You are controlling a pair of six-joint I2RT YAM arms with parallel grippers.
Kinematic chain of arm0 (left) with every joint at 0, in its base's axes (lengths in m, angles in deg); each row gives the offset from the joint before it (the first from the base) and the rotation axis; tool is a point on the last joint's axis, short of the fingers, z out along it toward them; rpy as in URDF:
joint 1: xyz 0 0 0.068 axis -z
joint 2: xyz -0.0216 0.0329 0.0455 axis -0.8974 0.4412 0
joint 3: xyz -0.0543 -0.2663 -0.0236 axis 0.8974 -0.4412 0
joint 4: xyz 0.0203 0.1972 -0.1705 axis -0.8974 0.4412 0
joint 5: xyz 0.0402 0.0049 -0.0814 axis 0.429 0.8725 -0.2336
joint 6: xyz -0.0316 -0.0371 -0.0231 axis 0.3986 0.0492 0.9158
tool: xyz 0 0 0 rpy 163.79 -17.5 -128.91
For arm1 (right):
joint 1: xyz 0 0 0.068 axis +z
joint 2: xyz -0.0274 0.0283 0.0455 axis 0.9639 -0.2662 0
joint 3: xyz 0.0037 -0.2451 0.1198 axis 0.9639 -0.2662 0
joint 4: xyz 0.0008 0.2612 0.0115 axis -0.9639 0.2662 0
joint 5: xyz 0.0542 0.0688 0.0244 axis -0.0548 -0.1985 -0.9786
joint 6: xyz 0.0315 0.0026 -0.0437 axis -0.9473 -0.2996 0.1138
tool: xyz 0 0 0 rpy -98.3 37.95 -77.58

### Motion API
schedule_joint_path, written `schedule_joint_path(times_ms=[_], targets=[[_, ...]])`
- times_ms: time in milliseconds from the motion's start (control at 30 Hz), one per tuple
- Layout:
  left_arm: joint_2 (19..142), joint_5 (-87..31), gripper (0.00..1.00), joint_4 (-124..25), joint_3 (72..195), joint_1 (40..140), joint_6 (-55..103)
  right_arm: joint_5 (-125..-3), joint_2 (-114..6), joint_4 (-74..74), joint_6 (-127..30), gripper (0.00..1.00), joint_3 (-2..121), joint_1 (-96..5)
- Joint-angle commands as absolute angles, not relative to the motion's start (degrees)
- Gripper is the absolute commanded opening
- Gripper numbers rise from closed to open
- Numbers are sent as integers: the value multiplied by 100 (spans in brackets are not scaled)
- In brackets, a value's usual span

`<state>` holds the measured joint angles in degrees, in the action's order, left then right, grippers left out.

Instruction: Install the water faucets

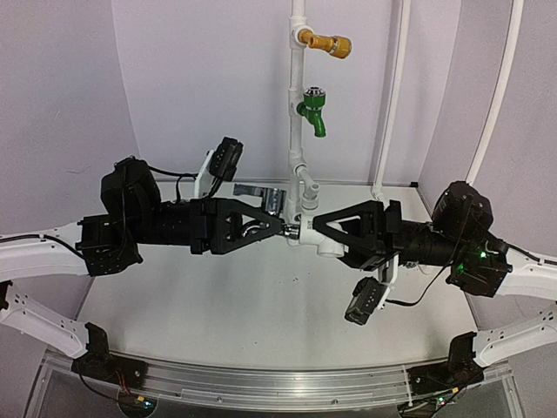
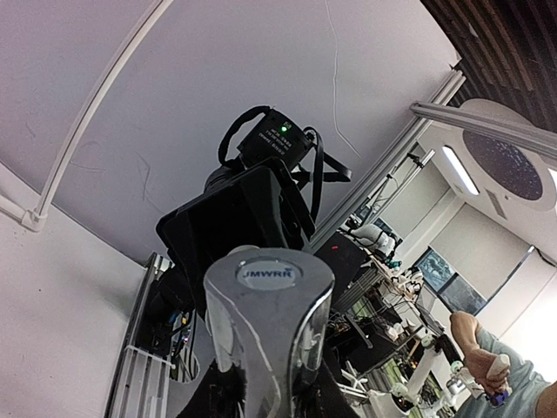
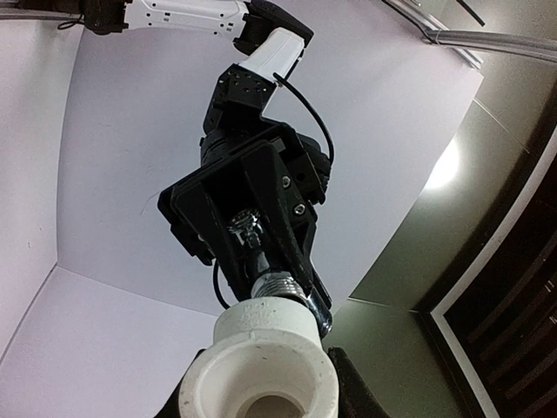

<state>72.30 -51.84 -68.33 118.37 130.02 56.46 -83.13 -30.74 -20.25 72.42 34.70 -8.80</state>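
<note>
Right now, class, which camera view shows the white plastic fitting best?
The right wrist view: the white fitting fills the foreground, its round socket facing the camera. The top external view shows only a small, partly hidden piece of it. The left wrist view shows the silver tap, not the fitting.

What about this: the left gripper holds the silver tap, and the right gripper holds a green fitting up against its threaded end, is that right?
Not quite. The fitting in the right gripper is white, not green; the right wrist view shows it clearly. The rest stands: the left gripper holds the silver tap, its threaded end against the fitting.
</note>
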Motion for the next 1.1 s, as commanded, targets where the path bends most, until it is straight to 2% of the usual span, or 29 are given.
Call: schedule_joint_path(times_ms=[0, 300, 900, 1067], targets=[[7088, -4774, 0, -7165, 11728, 13025, 5659, -8421, -3185, -2350, 7880, 0, 3409, -847], [6815, -4351, 0, -6959, 11663, 13024, 5491, -8270, -3231, -2350, 7751, 0, 3420, -847], [7123, -5131, 0, -6917, 11862, 13024, 5632, -8060, -3768, -2810, 8339, 0, 3643, -853], [7030, -5158, 0, -6855, 11782, 13022, 5477, -8050, -3755, -2824, 7953, 0, 3702, -850]])
